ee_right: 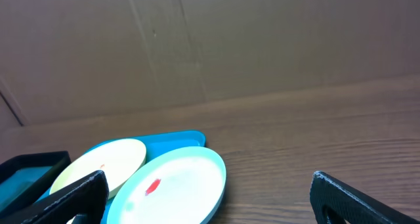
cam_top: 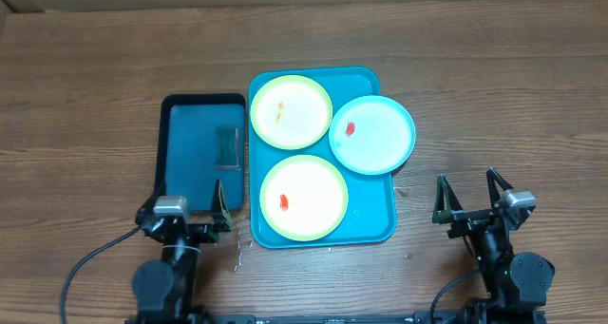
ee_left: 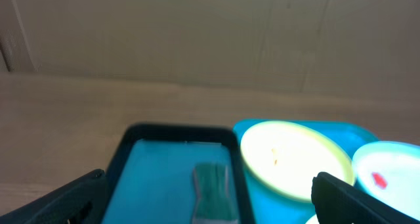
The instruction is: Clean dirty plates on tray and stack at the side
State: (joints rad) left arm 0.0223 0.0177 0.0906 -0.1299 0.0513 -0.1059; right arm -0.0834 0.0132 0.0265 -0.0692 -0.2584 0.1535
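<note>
**Overhead and wrist views: three smeared plates lying on the teal tray, both grippers open**

We are finding the teal tray (cam_top: 372, 215) sitting mid-way across the wooden table (cam_top: 95, 77). It is a glossy plastic rectangle with rounded corners and a raised rim, and it is holding three round plates. The upper yellow plate (cam_top: 291, 111) is lying at its far left corner and carrying an orange smear (cam_top: 280, 110). The lower yellow plate (cam_top: 304, 198) is lying nearer the arms and carrying a red smear (cam_top: 284, 202). Both are showing lime-green rims. The blue plate (cam_top: 372, 134) is resting across the tray's right rim, partly overhanging the wood, with a red spot (cam_top: 350, 128) on it.

Just beside the teal tray's left edge, a smaller dark tray (cam_top: 190, 110) is holding one small grey-green block (cam_top: 226, 146).

The left gripper (cam_top: 187, 199) is hanging over the dark tray's near end, fingers spread wide and gripping nothing. The right gripper (cam_top: 469, 191) is hanging over bare wood to the right of the teal tray, fingers likewise wide apart and empty.

The wrist views are adding a plain brown wall (ee_right: 262, 40) behind the table, of which the overhead view is taking in only a strip. Only the overhead view is showing the lower yellow plate whole.
</note>
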